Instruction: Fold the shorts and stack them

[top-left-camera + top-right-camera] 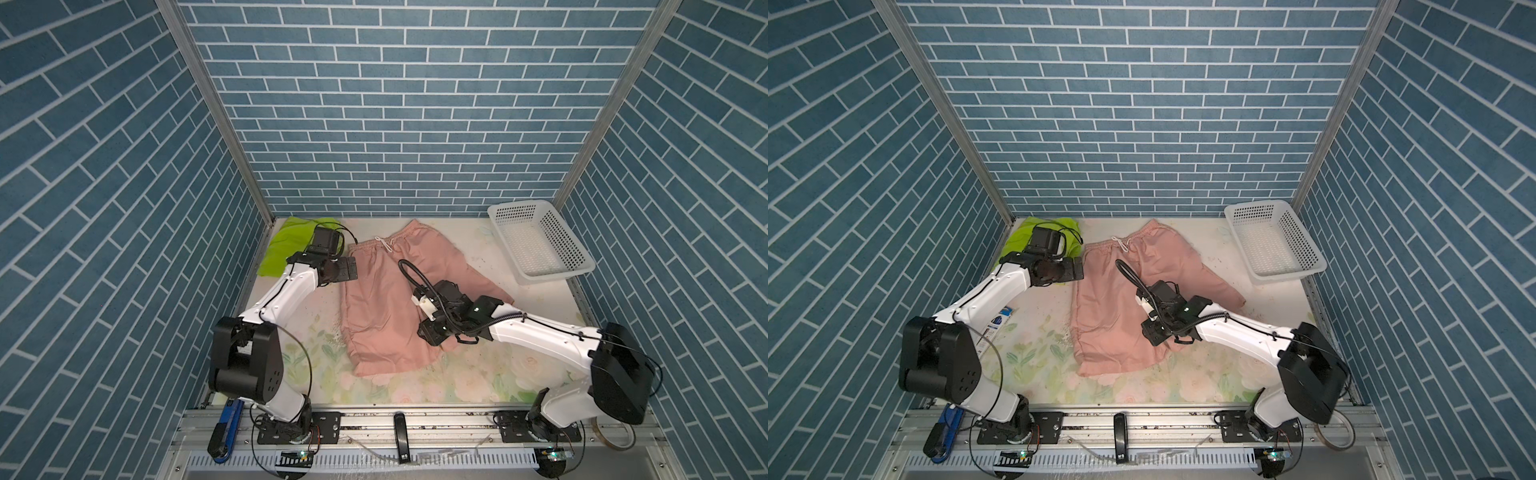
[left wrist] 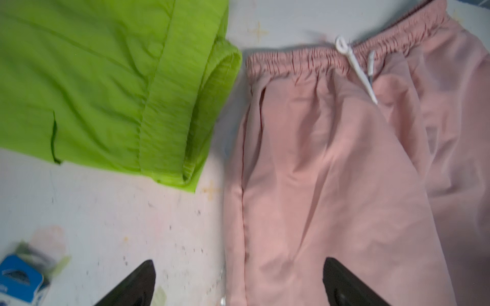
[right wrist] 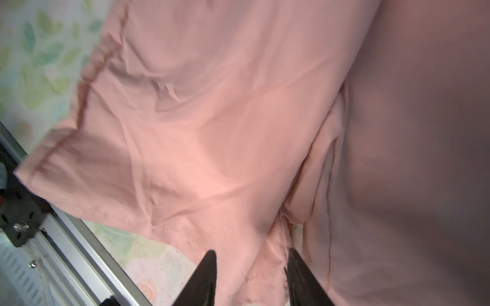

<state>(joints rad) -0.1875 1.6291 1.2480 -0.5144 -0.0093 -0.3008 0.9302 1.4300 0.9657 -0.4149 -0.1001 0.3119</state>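
The salmon pink shorts [image 1: 386, 299] [image 1: 1113, 299] lie spread flat mid-table, with the waistband and white drawstring [image 2: 355, 63] toward the back wall. The lime green shorts [image 1: 286, 245] [image 2: 106, 79] lie folded in the far left corner. My left gripper [image 1: 351, 268] [image 2: 238, 261] hovers open over the pink shorts' left side seam, holding nothing. My right gripper [image 1: 432, 338] [image 3: 252, 251] hovers above the inner leg hem near the crotch. Its jaws stand apart, with bunched pink fabric [image 3: 212, 119] lying below them.
A white perforated basket [image 1: 557, 274] [image 1: 1289, 278] stands at the back right. A small blue-and-white box [image 1: 998, 324] [image 2: 18, 278] lies by the left arm. The front metal rail [image 1: 374, 419] carries a blue-handled tool [image 1: 226, 424] and a tape roll [image 1: 615, 432].
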